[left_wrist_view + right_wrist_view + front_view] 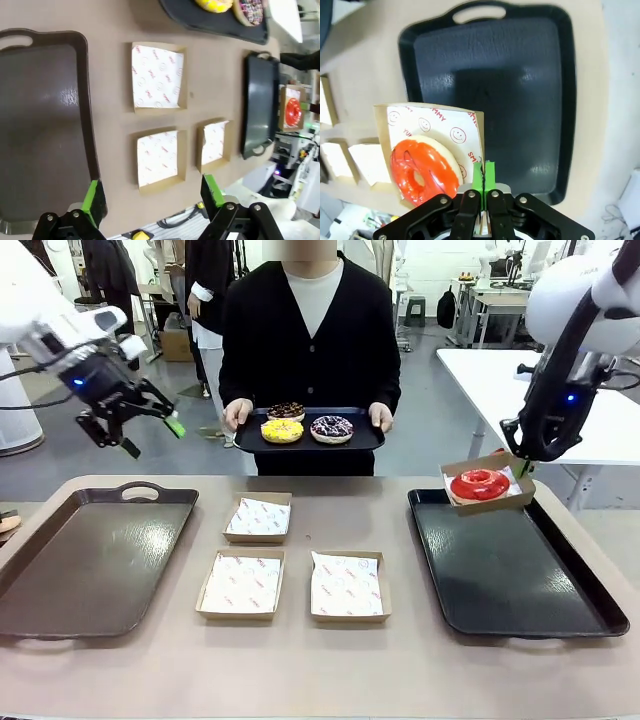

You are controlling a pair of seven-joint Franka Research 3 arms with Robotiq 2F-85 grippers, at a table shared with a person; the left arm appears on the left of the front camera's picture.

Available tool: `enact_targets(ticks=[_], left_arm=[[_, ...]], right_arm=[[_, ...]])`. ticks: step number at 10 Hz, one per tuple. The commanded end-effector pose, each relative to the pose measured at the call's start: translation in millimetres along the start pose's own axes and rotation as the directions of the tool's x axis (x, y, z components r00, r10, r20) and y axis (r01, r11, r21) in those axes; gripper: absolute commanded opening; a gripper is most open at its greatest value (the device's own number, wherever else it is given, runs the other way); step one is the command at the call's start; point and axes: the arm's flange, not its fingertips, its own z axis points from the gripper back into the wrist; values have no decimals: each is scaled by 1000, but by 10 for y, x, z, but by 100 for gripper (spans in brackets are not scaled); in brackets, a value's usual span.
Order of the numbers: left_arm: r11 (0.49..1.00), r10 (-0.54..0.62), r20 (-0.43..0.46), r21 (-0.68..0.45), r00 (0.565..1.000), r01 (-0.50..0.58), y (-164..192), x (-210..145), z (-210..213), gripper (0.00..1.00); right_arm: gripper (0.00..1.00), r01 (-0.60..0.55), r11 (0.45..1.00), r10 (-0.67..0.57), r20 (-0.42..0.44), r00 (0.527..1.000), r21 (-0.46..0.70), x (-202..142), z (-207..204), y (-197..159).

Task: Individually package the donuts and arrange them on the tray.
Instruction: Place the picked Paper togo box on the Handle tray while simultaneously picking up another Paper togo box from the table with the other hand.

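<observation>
Jaws of the left gripper [153, 438] are standing wide apart, gripping nothing, as it is hanging in the air above the far end of the brown tray [90, 560], which is lying at the left of the table [400, 680]. To the right of that tray, three shallow cardboard boxes lined with white printed paper are sitting open on the table. The back box [258, 518] is lying farther from the robot, and the near-left box [242, 584] and the near-right box [347, 587] are lying side by side in front of it.

Beyond them, the person [310, 340] is standing at the far side, holding a small dark tray [372, 437] with both hands. Three donuts are resting on it: the chocolate donut [286, 410] at the back, the yellow donut [282, 430] in front of it, and the purple donut [331, 429] just beside the yellow one on its right.

Farther right, the red donut [479, 483] is lying in a fourth box [495, 503], which is tilting slightly over the far left corner of the black tray [530, 590]. The right gripper [522, 468] is pinching that box's wall, its green pads pressing tight together on the cardboard edge. The box's underside is not touching the black tray.
</observation>
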Motion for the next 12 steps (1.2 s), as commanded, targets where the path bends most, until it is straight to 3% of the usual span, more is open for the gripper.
enact_targets(ticks=[1,2,6,12], left_arm=[[993,18,-10,118,1000,-17,-139,276,-160,100],[984,18,-8,176,1000,-17,-172,392,-335,100],[951,-23,-70,307,997,43,-312,632,-997,100],[930,-70,-69,357,995,90,-541,636,-1736,100]], right_arm=[[1,-5,1000,5,-35,999,-4,104,-217,-50],[1,0,1000,0,0,1000,0,0,0,0],[1,0,1000,0,0,1000,0,0,0,0],[1,0,1000,0,0,1000,0,0,0,0]])
